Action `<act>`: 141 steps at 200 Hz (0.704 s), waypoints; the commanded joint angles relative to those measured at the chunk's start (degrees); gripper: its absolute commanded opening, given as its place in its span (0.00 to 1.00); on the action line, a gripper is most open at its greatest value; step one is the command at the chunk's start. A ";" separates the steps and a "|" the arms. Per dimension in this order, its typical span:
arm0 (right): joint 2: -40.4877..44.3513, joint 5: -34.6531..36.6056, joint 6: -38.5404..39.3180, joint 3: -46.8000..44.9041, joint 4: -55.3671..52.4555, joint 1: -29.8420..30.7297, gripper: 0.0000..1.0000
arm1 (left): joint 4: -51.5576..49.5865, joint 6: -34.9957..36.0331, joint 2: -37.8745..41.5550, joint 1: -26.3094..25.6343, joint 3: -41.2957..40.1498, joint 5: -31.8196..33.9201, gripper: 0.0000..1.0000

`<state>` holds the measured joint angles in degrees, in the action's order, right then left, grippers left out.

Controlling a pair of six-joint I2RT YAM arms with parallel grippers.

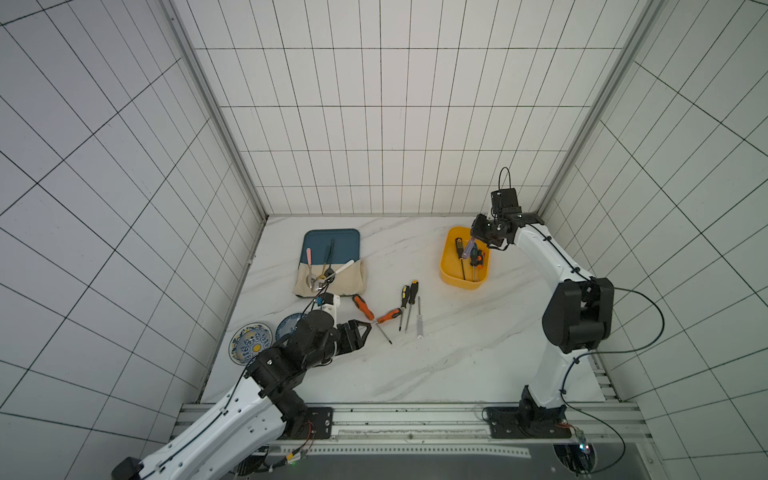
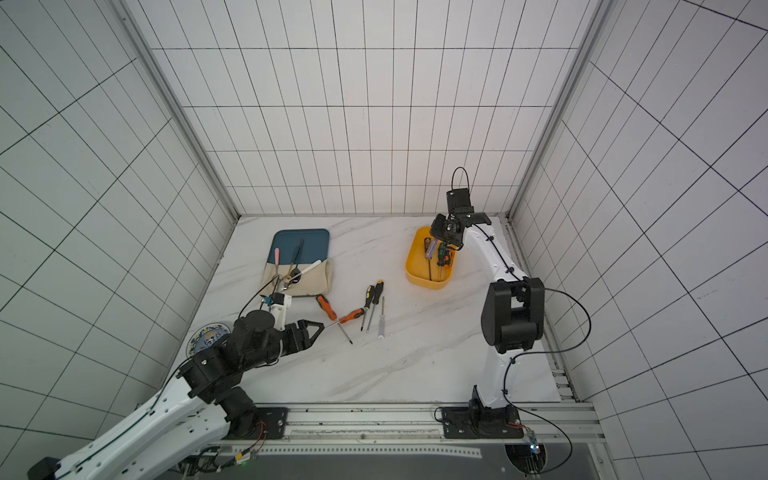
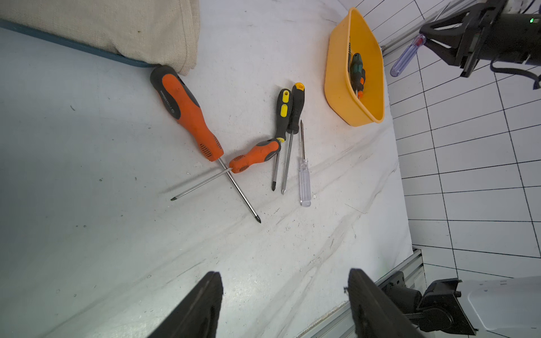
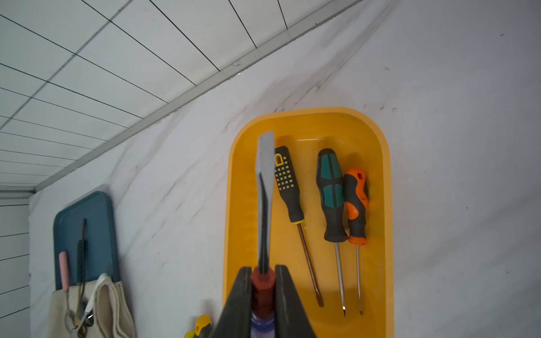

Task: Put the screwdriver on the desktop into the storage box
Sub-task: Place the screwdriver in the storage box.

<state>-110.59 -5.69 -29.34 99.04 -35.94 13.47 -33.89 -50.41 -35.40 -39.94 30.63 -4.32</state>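
- The desktop [image 1: 457, 353] has five screwdrivers lying loose on it. By my count the job is under halfway: three are stowed, one is on its way in, and five are left.
- The storage box [image 1: 450, 270] stands near the far right corner of the desktop, with bare floor to spare along one side.
- The left gripper [image 3: 283, 278] hovers over the desktop on the near-left side of the loose group. Its jaws are spread wide with nothing between them. It looks placed for the next pick, though no tool is touched yet.
- The right gripper [image 4: 263, 275] hangs over the box, jaws clamped on the red collar of a flat-blade screwdriver [image 4: 265, 181] with a clear bluish handle. The blade points along the box. Letting go appears to be the step in hand.
- The large orange screwdriver [image 3: 187, 114] lies around the desktop's middle, a little toward the left edge. Its shaft crosses that of the small orange screwdriver [image 3: 254, 156].
- Two black-and-yellow screwdrivers [image 3: 283, 114] lie side by side just beyond, touching or nearly so.
- The clear-handled screwdriver [image 3: 304, 181] lies beside them, pointing the opposite way.
- In the box lie a dotted black-and-yellow driver [image 4: 287, 184], a green-and-black driver [image 4: 330, 193] and a short orange-and-black driver [image 4: 355, 202], with their handles at the far end.
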 commanded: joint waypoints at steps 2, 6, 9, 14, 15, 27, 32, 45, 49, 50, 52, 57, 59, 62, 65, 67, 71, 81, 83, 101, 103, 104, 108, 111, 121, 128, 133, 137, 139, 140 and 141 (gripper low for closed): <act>-4.49 5.43 3.25 5.73 -7.53 -0.29 0.05 | -1.12 0.93 -0.30 0.29 0.83 0.71 0.72; -5.24 5.63 3.64 6.25 -7.77 -0.32 0.05 | -1.44 1.01 -0.35 0.27 1.02 0.79 0.72; -5.86 5.73 3.78 6.51 -7.96 -0.30 0.05 | -1.77 1.02 -0.38 0.22 1.14 0.88 0.72; -6.90 5.88 4.15 7.32 -8.15 -0.34 0.05 | -2.44 1.08 -0.41 0.30 1.46 1.31 0.72; -7.13 5.96 4.22 7.53 -8.25 -0.31 0.05 | -2.55 1.10 -0.44 0.30 1.54 1.41 0.72; -10.02 5.92 4.92 10.33 -10.38 -0.36 0.06 | -4.03 1.18 -0.08 0.30 2.01 2.33 0.72; -11.08 5.79 5.35 11.24 -11.09 -0.36 0.06 | -4.40 1.15 0.17 0.30 2.02 2.52 0.72; -13.78 6.08 6.34 13.96 -13.20 -0.54 0.07 | -4.61 0.96 0.88 0.22 1.74 2.65 0.72; -14.57 6.25 6.48 14.77 -13.80 -0.55 0.07 | -4.61 0.93 0.94 0.23 1.71 2.53 0.72; -14.75 6.32 6.53 15.04 -13.98 -0.55 0.07 | -4.61 0.89 1.03 0.22 1.62 2.50 0.72; -15.10 6.38 6.57 15.30 -14.24 -0.55 0.07 | -4.61 0.85 1.05 0.26 1.62 2.48 0.72; -15.88 6.48 6.77 15.76 -14.52 -0.55 0.07 | -4.67 0.84 1.05 0.27 1.62 2.56 0.72; -16.24 6.42 6.82 15.99 -14.62 -0.55 0.07 | -4.69 0.80 1.06 0.29 1.58 2.56 0.72; -16.61 6.44 6.84 16.31 -14.80 -0.58 0.07 | -4.74 0.76 1.04 0.24 1.51 2.48 0.72; -17.08 6.52 6.84 16.60 -14.97 -0.63 0.08 | -4.85 0.76 1.05 0.23 1.48 2.56 0.72; -17.35 6.56 6.84 16.74 -15.27 -0.64 0.08 | -4.93 0.71 1.02 0.29 1.48 2.65 0.72; -17.82 6.53 6.89 17.11 -15.44 -0.64 0.08 | -5.11 0.67 1.02 0.22 1.47 2.76 0.72; -18.87 6.61 7.10 17.78 -15.64 -0.63 0.08 | -5.38 0.63 0.84 0.23 1.61 2.84 0.72; -19.01 6.60 7.11 17.88 -15.65 -0.64 0.08 | -5.39 0.64 0.85 0.22 1.62 2.89 0.72; -21.21 6.74 7.43 19.60 -16.53 -0.64 0.10 | -5.46 0.51 0.88 0.29 1.51 2.78 0.72; -21.48 6.81 7.50 19.98 -16.79 -0.64 0.10 | -5.48 0.50 0.93 0.28 1.51 2.81 0.72; -21.63 6.82 7.52 20.10 -16.88 -0.64 0.10 | -5.48 0.49 0.94 0.25 1.52 2.82 0.72; -22.15 6.91 7.61 20.71 -17.22 -0.64 0.10 | -5.56 0.49 0.92 0.27 1.52 2.82 0.72; -22.48 6.85 7.67 21.01 -17.39 -0.58 0.10 | -5.64 0.49 0.92 0.28 1.61 2.73 0.72; -23.45 7.07 8.02 22.14 -17.99 -0.60 0.11 | -5.82 0.49 0.93 0.27 1.66 2.77 0.72; -24.07 7.25 8.25 23.06 -18.43 -0.64 0.12 | -5.91 0.49 0.86 0.26 1.71 2.74 0.72; -24.49 7.49 8.33 23.61 -18.62 -0.62 0.13 | -5.97 0.56 0.83 0.26 1.78 2.78 0.72; -24.76 7.70 8.42 23.93 -18.89 -0.64 0.14 | -6.01 0.58 0.77 0.22 1.80 2.79 0.72; -24.83 7.78 8.49 24.14 -18.96 -0.64 0.14 | -6.06 0.56 0.68 0.28 1.84 2.79 0.72; -24.97 7.79 8.50 24.20 -18.98 -0.64 0.14 | -6.08 0.57 0.68 0.29 1.82 2.76 0.72; -25.05 7.84 8.55 24.28 -18.98 -0.64 0.14 | -6.09 0.57 0.64 0.30 1.85 2.79 0.72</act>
<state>-133.69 0.21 -22.26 118.93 -51.22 13.45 -38.96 -50.15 -34.89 -39.90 30.85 -2.52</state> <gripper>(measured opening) 0.149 0.719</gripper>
